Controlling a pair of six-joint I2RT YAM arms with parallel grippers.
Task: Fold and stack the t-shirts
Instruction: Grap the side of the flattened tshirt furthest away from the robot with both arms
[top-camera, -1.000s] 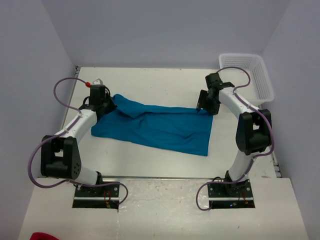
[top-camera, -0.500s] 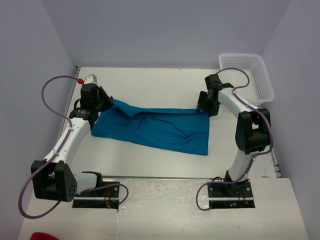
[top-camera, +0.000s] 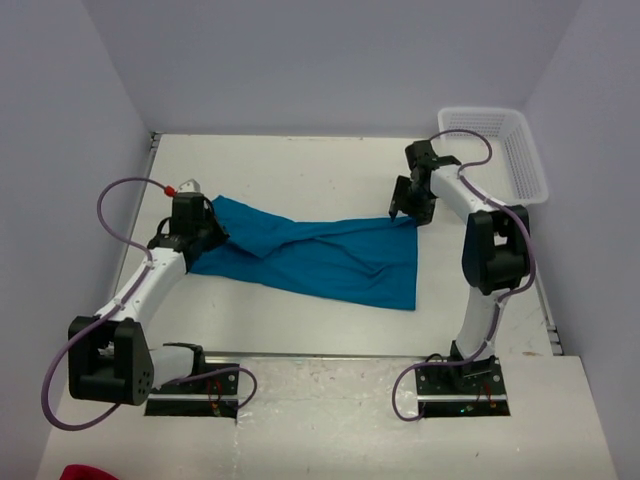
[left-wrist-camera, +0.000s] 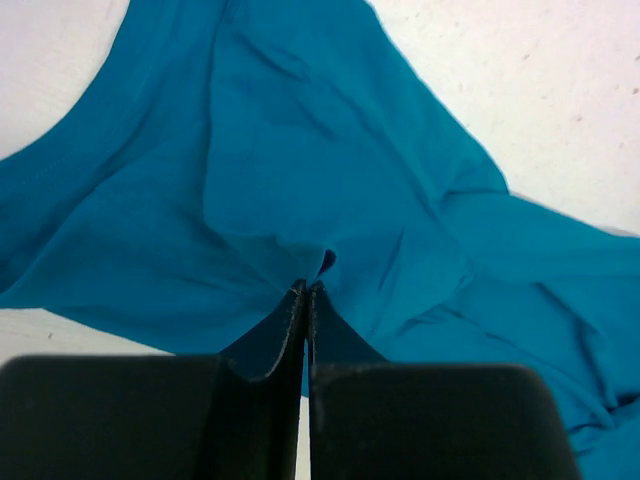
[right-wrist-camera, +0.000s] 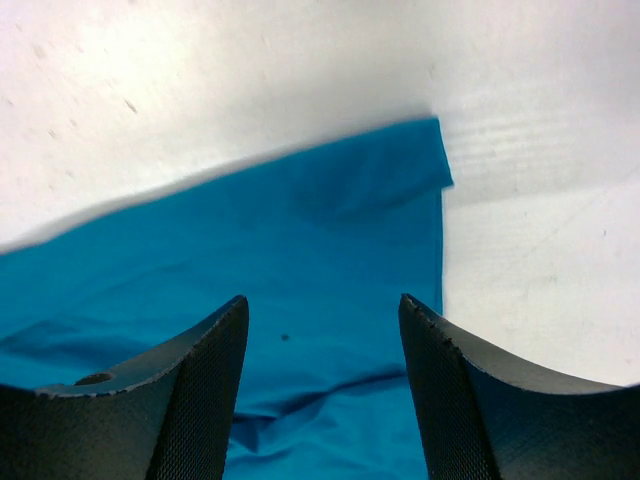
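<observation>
Left gripper (left-wrist-camera: 304, 292): jaws pressed together, pinching a fold of the t-shirt (left-wrist-camera: 300, 180) at their tips.
Right gripper (right-wrist-camera: 322, 310): jaws wide, holding nothing, poised over the cloth's corner in the upper right of its wrist view; probably not touching it.
T-shirt: lies crumpled across mid-frame of the top view, on the table (top-camera: 300, 170).
Handling: the right gripper should seat on that corner edge and close fully, then both arms lift level.
The top view alone shows the basket (top-camera: 528, 165) at upper right; both it and the wrist views show the jaws.

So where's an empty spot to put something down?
Bare table behind the shirt, up to the back wall, and the strip in front of it. Crowded: both shirt ends, by the left gripper and right gripper.
</observation>
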